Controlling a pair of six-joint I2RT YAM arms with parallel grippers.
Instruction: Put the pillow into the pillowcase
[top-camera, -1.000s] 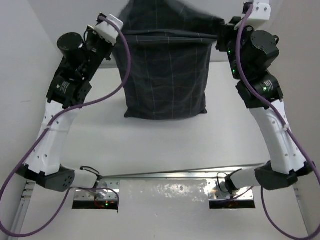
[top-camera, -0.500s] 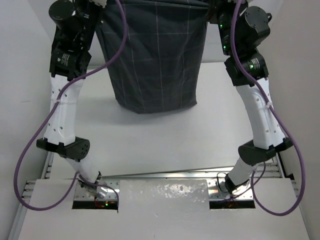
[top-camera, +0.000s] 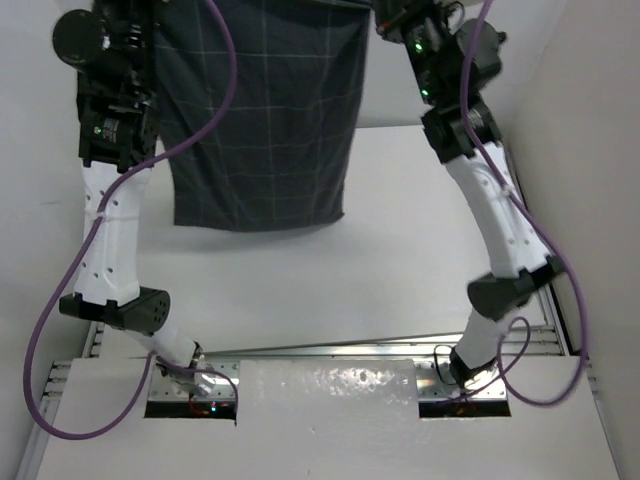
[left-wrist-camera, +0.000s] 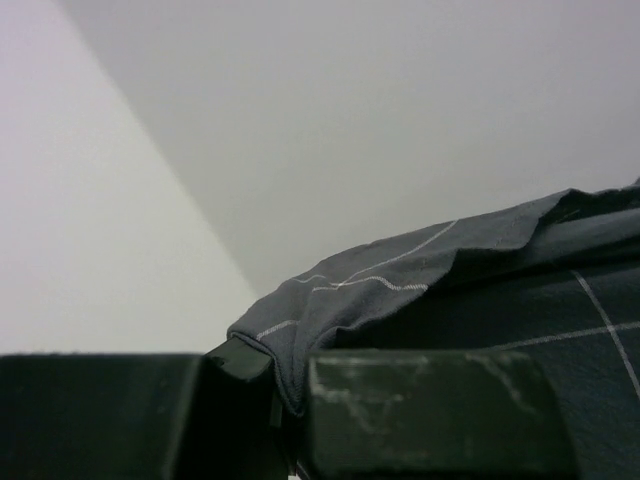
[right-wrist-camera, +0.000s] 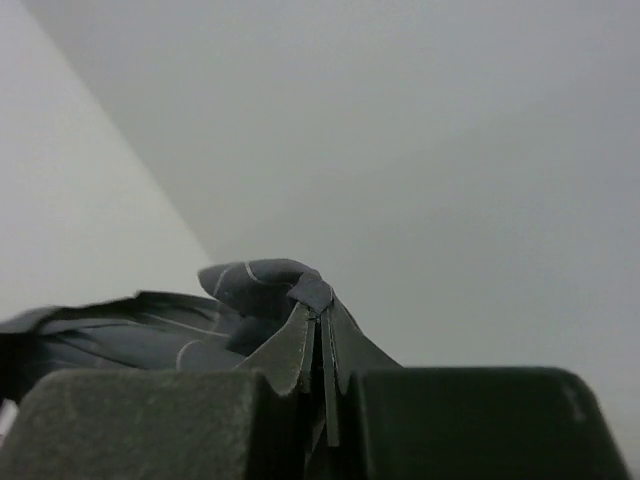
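Observation:
The dark grey checked pillowcase (top-camera: 265, 120) hangs down from the top of the top view, and its lower edge is over the white table (top-camera: 400, 260). My left gripper (left-wrist-camera: 288, 400) is shut on the case's top left corner (left-wrist-camera: 380, 290). My right gripper (right-wrist-camera: 325, 395) is shut on a bunched top right corner (right-wrist-camera: 255, 285). Both grippers are held high, at the top edge of the top view. No cream pillow shows in any view; I cannot tell whether it is inside the case.
White walls stand close on the left (top-camera: 30, 200) and right (top-camera: 600, 150). A metal rail (top-camera: 330, 350) runs along the near edge between the arm bases. Purple cables (top-camera: 215, 100) loop beside both arms.
Both arms have risen and swung to the left, carrying the pillowcase with them. It now hangs further left and higher in the top view.

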